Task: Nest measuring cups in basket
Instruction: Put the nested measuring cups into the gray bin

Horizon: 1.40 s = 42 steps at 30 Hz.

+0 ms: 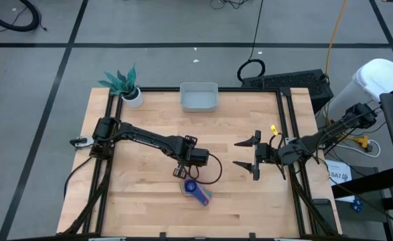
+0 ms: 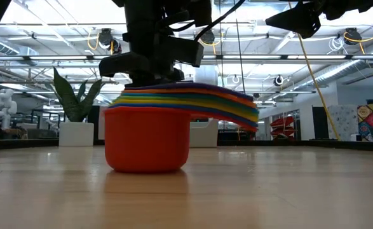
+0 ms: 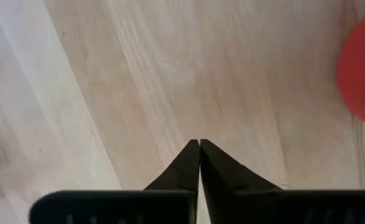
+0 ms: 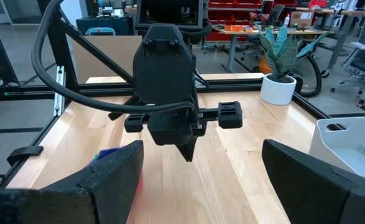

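Observation:
The measuring cups sit nested in one stack on the wooden table, the red one at the bottom resting on its base, and the coloured handles fan out to one side. My left gripper points down just beyond the stack, on the basket's side. It is shut with nothing between its fingers, and the red cup lies off to its side. The pale basket stands at the table's far edge. My right gripper hangs open at the right, level, facing the left arm.
A white pot with a teal plant stands at the far left corner. Black rails run along the table's left and right sides. Bare wood lies between the stack and the basket.

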### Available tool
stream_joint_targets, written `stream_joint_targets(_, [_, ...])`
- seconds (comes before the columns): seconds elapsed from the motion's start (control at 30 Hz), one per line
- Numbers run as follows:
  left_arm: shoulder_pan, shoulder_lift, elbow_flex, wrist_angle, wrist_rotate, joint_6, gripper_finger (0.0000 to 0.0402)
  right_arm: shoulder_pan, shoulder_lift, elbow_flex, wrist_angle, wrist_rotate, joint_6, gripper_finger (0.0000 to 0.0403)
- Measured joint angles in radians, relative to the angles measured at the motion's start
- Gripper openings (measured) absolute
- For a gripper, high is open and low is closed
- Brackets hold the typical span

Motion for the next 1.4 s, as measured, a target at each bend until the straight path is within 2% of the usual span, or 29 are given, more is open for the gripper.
stream_joint_targets(0.13, [0.000, 0.000, 0.000, -0.004, -0.004, 0.000, 0.0015, 0.000, 0.000, 0.000, 0.000, 0.000, 0.005, 0.0322])
stream_joint_targets(0.27, [0.000, 0.000, 0.000, -0.044, -0.008, -0.003, 0.0028, 0.000, 0.005, 0.000, -0.035, -0.006, 0.094, 0.0322])
stream_joint_targets(0.43, [0.000, -0.006, 0.000, -0.082, -0.017, -0.047, 0.0062, 0.000, 0.103, -0.004, -0.067, -0.152, 0.261, 0.0322])
stream_joint_targets(0.6, [0.000, -0.075, 0.000, -0.132, -0.070, -0.136, 0.0116, 0.001, 0.251, -0.037, 0.057, -0.367, 0.491, 0.0322])
stream_joint_targets(0.67, [0.000, -0.120, 0.000, -0.136, -0.085, -0.181, 0.0139, 0.004, 0.305, -0.052, 0.159, -0.424, 0.579, 0.0322])
stream_joint_targets(0.83, [-0.009, -0.241, 0.000, -0.130, -0.081, -0.326, 0.0189, 0.042, 0.436, -0.080, 0.459, -0.446, 0.699, 0.0322])
stream_joint_targets(1.0, [-0.062, -0.316, 0.001, -0.044, -0.028, -0.468, 0.0221, 0.066, 0.546, -0.079, 0.558, -0.446, 0.788, 0.0322])
stream_joint_targets(1.13, [-0.139, -0.323, 0.001, -0.025, -0.031, -0.502, 0.0231, 0.074, 0.604, -0.076, 0.609, -0.449, 0.813, 0.0322])
stream_joint_targets(1.2, [-0.184, -0.321, -0.006, -0.030, -0.052, -0.505, 0.0231, 0.079, 0.622, -0.057, 0.588, -0.449, 0.774, 0.0322])
stream_joint_targets(1.4, [-0.338, -0.321, -0.025, 0.063, -0.146, -0.471, 0.0217, 0.093, 0.639, 0.086, 0.362, -0.472, 0.610, 0.0322])
